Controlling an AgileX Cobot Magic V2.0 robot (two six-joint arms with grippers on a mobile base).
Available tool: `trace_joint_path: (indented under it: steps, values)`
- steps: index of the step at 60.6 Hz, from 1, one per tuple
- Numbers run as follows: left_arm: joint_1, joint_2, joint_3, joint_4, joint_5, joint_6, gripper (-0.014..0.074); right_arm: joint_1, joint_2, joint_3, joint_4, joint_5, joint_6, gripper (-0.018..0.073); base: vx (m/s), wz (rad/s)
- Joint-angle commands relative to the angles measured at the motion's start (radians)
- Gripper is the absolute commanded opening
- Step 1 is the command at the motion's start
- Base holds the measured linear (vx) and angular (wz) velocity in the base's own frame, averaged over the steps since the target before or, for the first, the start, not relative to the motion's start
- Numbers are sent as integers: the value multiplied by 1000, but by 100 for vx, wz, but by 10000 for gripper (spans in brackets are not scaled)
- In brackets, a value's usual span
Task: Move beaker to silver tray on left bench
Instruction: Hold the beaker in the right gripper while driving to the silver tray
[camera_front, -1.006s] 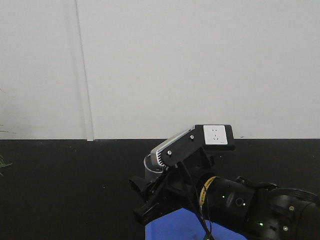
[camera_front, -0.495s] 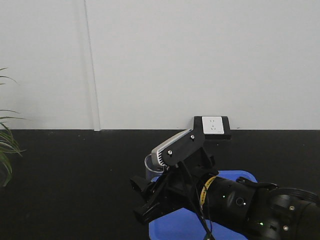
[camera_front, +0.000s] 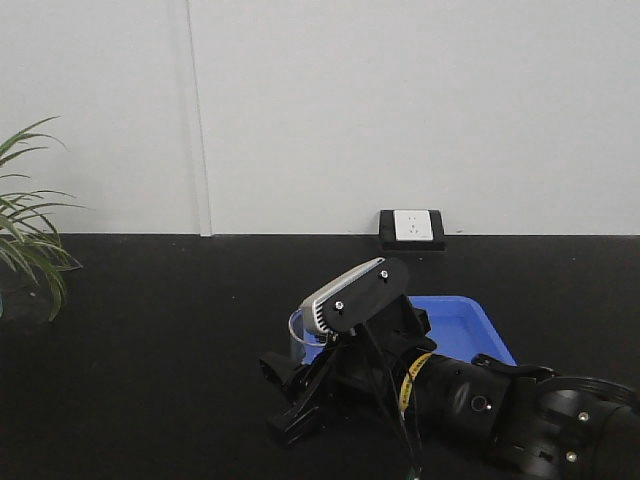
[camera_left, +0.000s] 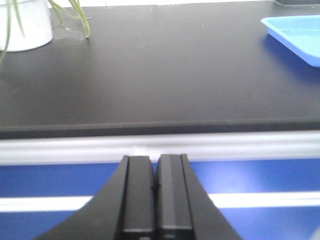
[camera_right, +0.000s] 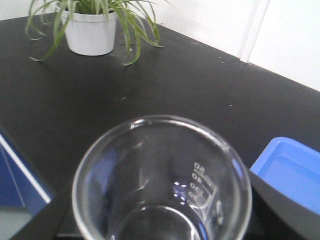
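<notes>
The beaker (camera_front: 300, 336) is a small clear glass cylinder with printed graduations. My right gripper (camera_front: 296, 392) is shut on it and holds it above the black countertop with the wall socket. In the right wrist view the beaker (camera_right: 205, 182) fills the lower frame, seen from above and without contents, with the right gripper (camera_right: 162, 222) dark on both sides of it. My left gripper (camera_left: 155, 167) is shut and empty, level with the counter's front edge. The silver tray and the left bench are out of view.
A bright blue tray (camera_front: 462, 320) lies on the black countertop (camera_front: 150, 330) just behind my right arm; it also shows in the left wrist view (camera_left: 300, 32) and the right wrist view (camera_right: 295, 170). A potted plant (camera_front: 30, 225) in a white pot (camera_right: 92, 32) stands at the left. A wall socket (camera_front: 410, 228) is at the back.
The background has shifted: the socket has moved up and left, the plant has come into view at the left, and more of the blue tray shows. The right gripper still holds the beaker.
</notes>
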Motion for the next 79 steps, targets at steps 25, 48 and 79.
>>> trace_joint_path:
  steps: [25, 48, 79]
  values:
    - [-2, -9, 20, -8, -79, -1, 1, -2, -40, -36, 7, -68, 4, -14, -33, 0]
    - [-2, -9, 20, -8, -79, -1, 1, -2, -40, -36, 7, -69, 4, -14, -34, -2]
    - [-2, -9, 20, -8, -79, -1, 1, -2, -40, -36, 7, -69, 4, -14, -32, -2]
